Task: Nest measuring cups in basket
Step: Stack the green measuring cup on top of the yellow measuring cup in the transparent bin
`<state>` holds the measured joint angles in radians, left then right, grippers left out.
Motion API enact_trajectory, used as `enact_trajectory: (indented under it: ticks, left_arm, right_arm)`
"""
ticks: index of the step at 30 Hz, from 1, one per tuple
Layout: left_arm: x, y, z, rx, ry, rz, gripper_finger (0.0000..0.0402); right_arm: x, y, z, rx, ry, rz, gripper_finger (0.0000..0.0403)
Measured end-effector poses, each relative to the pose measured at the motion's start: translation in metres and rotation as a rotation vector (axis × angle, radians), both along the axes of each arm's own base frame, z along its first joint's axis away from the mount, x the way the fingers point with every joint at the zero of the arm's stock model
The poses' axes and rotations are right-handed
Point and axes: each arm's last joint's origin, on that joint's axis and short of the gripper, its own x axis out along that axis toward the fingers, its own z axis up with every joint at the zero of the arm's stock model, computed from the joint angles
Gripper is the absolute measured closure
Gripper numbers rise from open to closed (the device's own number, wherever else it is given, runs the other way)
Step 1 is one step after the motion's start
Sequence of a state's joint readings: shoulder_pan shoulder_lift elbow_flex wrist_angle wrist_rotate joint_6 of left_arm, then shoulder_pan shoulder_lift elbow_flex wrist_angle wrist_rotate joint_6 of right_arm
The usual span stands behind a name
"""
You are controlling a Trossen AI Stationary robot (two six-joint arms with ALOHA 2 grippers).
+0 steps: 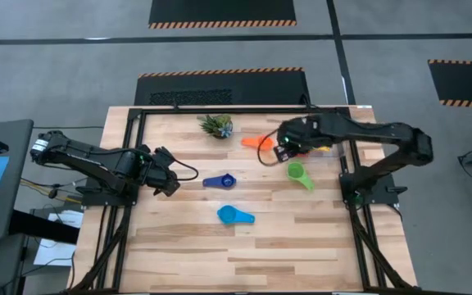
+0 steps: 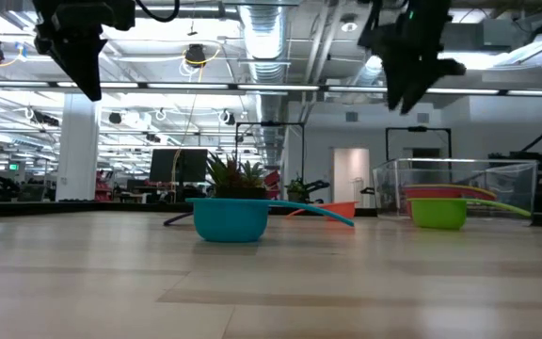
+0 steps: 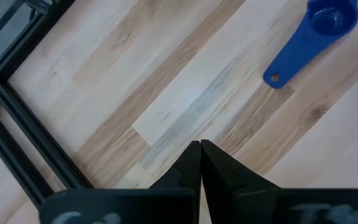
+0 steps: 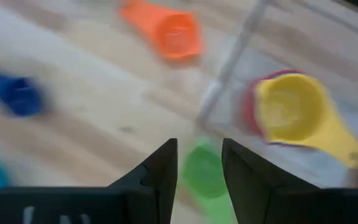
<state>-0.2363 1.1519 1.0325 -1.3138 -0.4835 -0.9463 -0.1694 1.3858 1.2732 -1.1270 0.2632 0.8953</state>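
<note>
So the right gripper point(image 4: 197, 165) is up in the air over the back right part of the table point(image 1: 301, 246), fingers spread with nothing between them, hanging right by the clear basket point(image 2: 454, 188) that sits near the right edge toward the back. Inside the basket there's the yellow cup point(image 4: 291, 109) nested in the red cup point(image 4: 248, 109), you only see a sliver of red rim around it. The green cup point(image 1: 298, 174) is on the wood just outside the basket, on its near side, and the orange cup point(image 1: 256, 141) sits upright just beside the basket toward the middle, near the little potted plant point(image 1: 216, 124) by the back edge. The dark blue cup point(image 1: 220, 181) sits around the center of the table, and the light blue cup point(image 1: 234, 215) is a bit closer to the front edge. The left gripper point(image 3: 200, 163) is over at the left side, raised off the table, fingers pressed together on nothing, with the dark blue cup's handle a little ahead of it.
</note>
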Motion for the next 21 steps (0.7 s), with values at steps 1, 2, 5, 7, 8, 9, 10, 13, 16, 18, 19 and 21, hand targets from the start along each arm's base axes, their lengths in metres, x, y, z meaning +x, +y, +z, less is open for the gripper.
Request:
enact_trajectory:
  ticks: [1,2,5,7,8,9,10,13,16,18,19,21]
  left_arm:
    - [0.0,0.0,0.0,-0.001,-0.005,0.0,0.0401]
    - [0.001,0.0,0.0,-0.002,-0.009,0.0,0.0401]
    - [0.004,-0.001,0.0,-0.009,-0.038,0.0,0.0402]
    - [0.006,-0.001,0.001,-0.014,-0.06,0.0,0.0401]
    - [0.007,-0.002,0.001,-0.018,-0.074,0.0,0.0402]
    - [0.008,-0.002,0.001,-0.021,-0.087,0.0,0.0401]
    - [0.009,-0.002,0.002,-0.023,-0.096,0.0,0.0401]
    - [0.011,-0.003,0.002,-0.028,-0.117,0.0,0.0401]
    - [0.011,-0.003,0.002,-0.029,-0.118,0.0,0.0401]
    - [0.011,-0.003,0.002,-0.029,-0.119,-0.001,0.0401]
    - [0.011,-0.003,0.002,-0.029,-0.119,0.0,0.0401]
    - [0.011,-0.003,0.002,-0.03,-0.119,-0.001,0.0401]
  right_arm:
    - [0.0,0.009,0.004,0.002,-0.036,0.018,0.0256]
    - [0.0,0.017,0.008,0.005,-0.07,0.037,0.0257]
    - [0.001,0.042,0.015,0.02,-0.154,0.094,0.0259]
    - [0.003,0.057,0.016,0.024,-0.179,0.149,0.026]
    - [0.005,0.064,0.015,0.019,-0.181,0.171,0.026]
    - [0.007,0.071,0.013,0.01,-0.18,0.191,0.026]
    - [0.01,0.077,0.01,-0.001,-0.17,0.209,0.0259]
    - [0.022,0.093,-0.005,-0.008,-0.122,0.248,0.026]
    - [0.032,0.104,-0.023,0.002,-0.062,0.237,0.0264]
    - [0.035,0.107,-0.034,0.0,0.008,0.22,0.0269]
    - [0.034,0.107,-0.039,-0.004,0.05,0.211,0.0272]
    - [0.029,0.104,-0.044,-0.008,0.143,0.176,0.0278]
